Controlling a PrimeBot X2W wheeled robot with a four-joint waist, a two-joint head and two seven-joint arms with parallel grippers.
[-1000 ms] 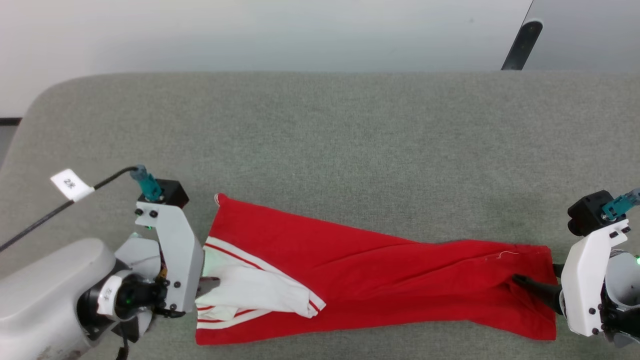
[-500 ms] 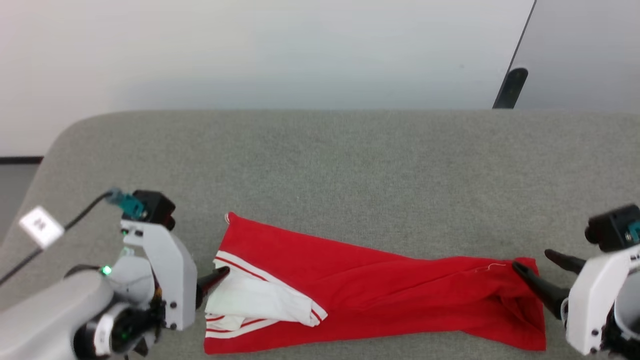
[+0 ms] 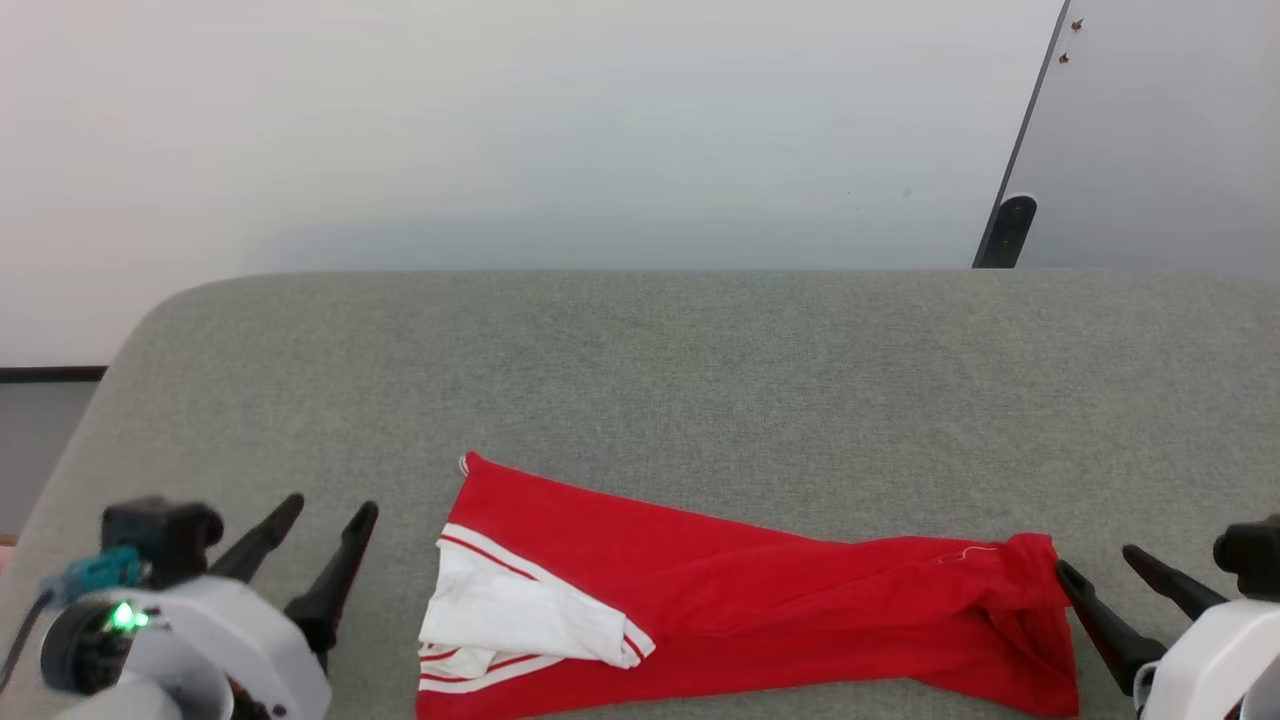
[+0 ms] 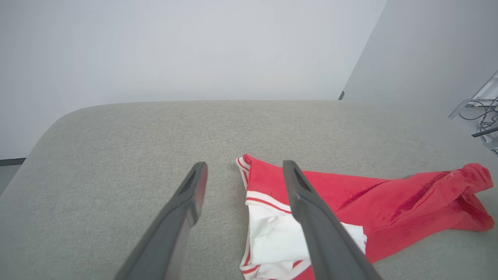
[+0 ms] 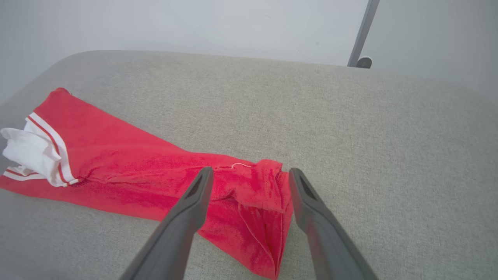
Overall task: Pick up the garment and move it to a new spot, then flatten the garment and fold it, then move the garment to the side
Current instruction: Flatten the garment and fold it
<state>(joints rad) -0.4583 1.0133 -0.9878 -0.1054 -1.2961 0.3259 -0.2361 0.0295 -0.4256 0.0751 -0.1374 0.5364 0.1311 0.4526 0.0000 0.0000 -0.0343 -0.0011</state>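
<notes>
Red garment (image 3: 760, 600) lies ungripped; left gripper (image 3: 332, 503) and right gripper (image 3: 1094, 558) gape empty.

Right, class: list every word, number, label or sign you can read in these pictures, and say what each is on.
None: there is no readable text.
The red shirt shows only red cloth, a white part and striped trim, with no number or logo in sight.
The grey table bears no writing.

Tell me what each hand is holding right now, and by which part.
Nothing is held. The left hand and right hand are both open, and the garment lies loose on the grey surface.
</notes>
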